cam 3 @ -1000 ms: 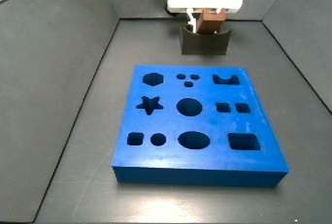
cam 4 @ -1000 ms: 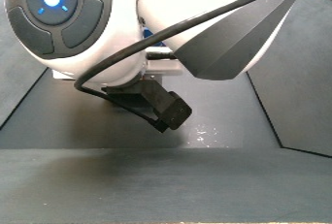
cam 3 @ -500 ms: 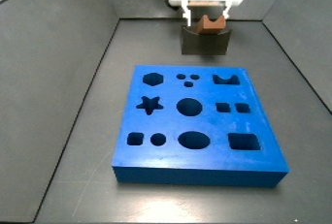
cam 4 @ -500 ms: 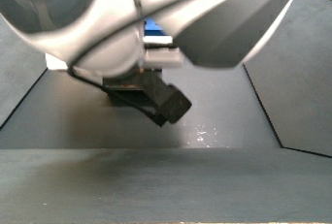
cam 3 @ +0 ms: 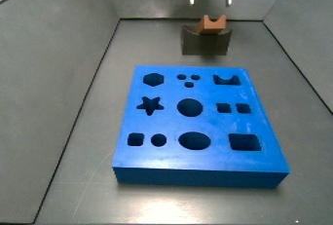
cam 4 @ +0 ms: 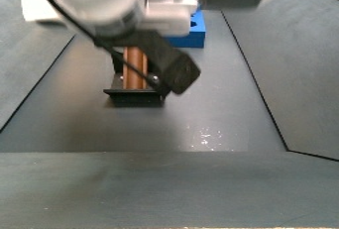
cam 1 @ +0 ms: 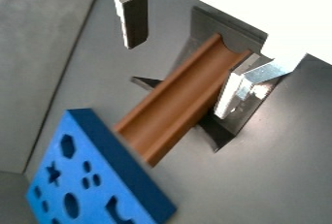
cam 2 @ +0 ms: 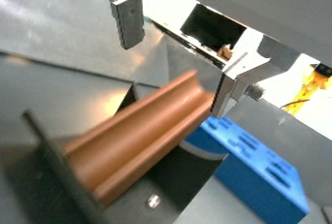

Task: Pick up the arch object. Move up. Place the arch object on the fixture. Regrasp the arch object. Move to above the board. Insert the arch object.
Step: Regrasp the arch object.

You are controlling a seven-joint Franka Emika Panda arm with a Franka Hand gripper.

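- The gripper hangs above the fixture, jaws spread wide and holding nothing.
- The arch object lies slanted in the fixture, beyond the board.

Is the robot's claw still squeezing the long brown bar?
No, the gripper has lifted off with its fingers spread apart, and the arch object sits untouched on the fixture.
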